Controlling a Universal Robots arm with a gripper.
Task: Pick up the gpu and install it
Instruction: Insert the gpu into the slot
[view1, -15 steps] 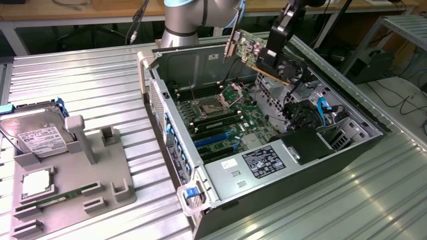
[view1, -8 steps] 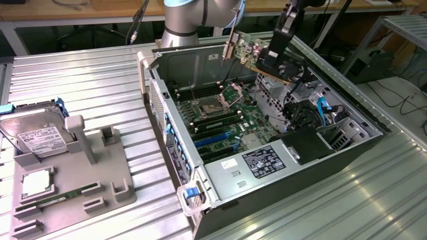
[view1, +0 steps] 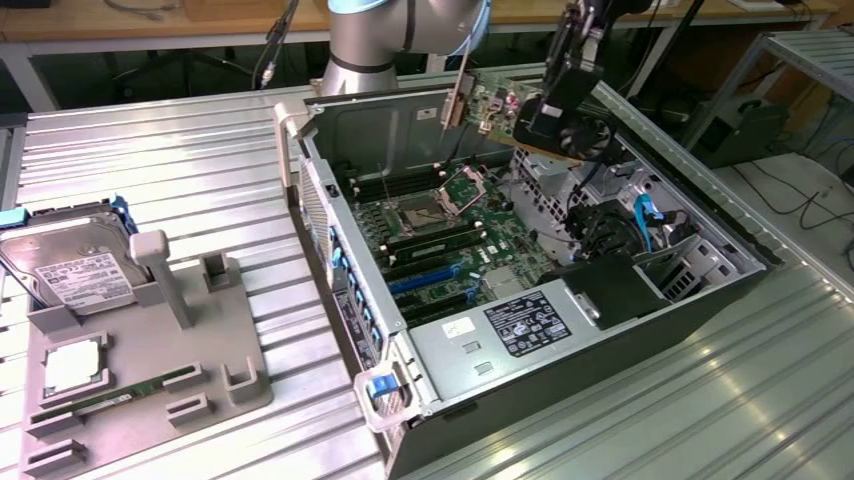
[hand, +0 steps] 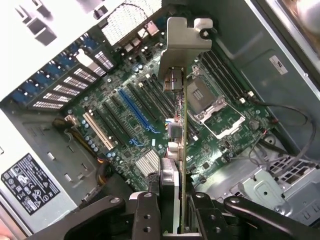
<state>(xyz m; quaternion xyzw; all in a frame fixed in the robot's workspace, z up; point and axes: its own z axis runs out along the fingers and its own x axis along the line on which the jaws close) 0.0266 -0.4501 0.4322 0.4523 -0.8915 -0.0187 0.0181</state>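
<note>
Surface: ribbed metal bench (view1: 160, 160); an open computer case (view1: 574, 400) lies on its side on it, with the motherboard (view1: 461, 245) facing up.
Pincer: gripper (view1: 547, 115) (hand: 172, 200) hangs over the far end of the case, clear of the board. Its fingers (hand: 145, 210) are clamped on the gpu.
Gpu: gpu (view1: 501, 105) (hand: 177, 130) is carried in the air, not seated. The wrist view shows it edge-on, running straight away from the fingers.
Long axis: silver bracket (hand: 182, 40) is at the end away from the gripper, towards the exterior view's left. The fan end is towards the exterior view's right.
Key relation: blue slot (hand: 137, 110) lies on the board below and off to one side of the card. Judged from the wrist view, the card's axis looks skewed to the slot line.
Edges: case walls stand on all sides; CPU socket (hand: 212, 102) is just beside the card's line.
Room: open above the slots; cables crowd the drive-bay end.
Elsewhere: hard drive (view1: 74, 270) sits on the grey fixture (view1: 147, 400), well apart.
</note>
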